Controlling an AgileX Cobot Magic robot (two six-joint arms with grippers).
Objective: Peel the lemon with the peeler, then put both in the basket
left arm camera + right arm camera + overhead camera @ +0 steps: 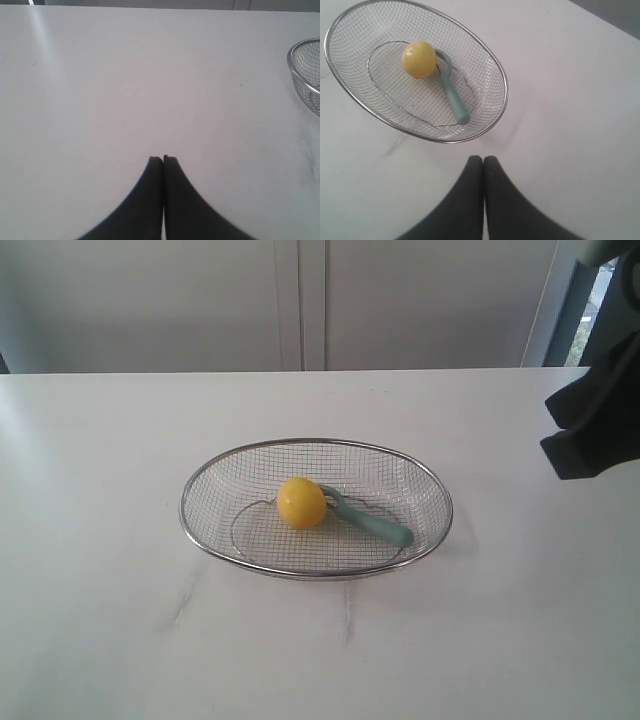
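Since lemon (419, 59) and peeler (454, 99) lie touching inside basket (485, 75), just ahead of right end effector (483, 160), placing looks done; peeling not discernible. Right end effector closed, empty; left end effector (163, 160) same, basket off to its side.

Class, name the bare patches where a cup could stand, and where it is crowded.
Bare table left of the basket, behind it and in front. Right of it, the shut right gripper hangs above. Crowded: basket's middle, holding lemon and peeler.
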